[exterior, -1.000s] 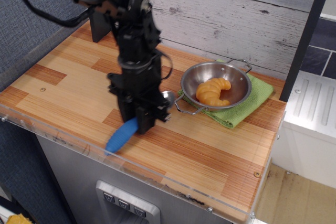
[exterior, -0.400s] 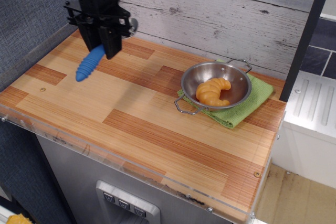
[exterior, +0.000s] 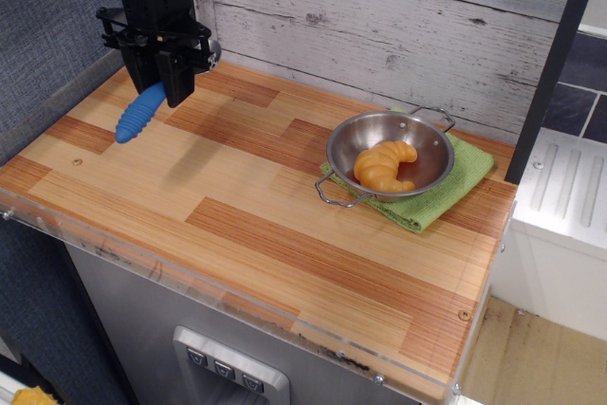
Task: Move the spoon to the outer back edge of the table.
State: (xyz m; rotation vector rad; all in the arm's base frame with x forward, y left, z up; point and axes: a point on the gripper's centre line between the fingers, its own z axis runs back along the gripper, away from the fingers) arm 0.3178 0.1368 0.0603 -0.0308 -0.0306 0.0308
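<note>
My gripper is shut on the spoon and holds it in the air over the back left part of the table. The ribbed blue handle hangs down to the left, tilted. A bit of the silver bowl of the spoon shows at the gripper's right side, near the wall. The gripper's black body hides the spoon's middle. A faint shadow lies on the planks below and to the right.
A steel bowl with an orange croissant in it stands on a green cloth at the back right. A grey plank wall runs behind the table. A clear acrylic rim edges the front.
The gripper has lifted the spoon from the front of the table and carried it to the back left. Since 0.4 s ago it has moved a little further left.
</note>
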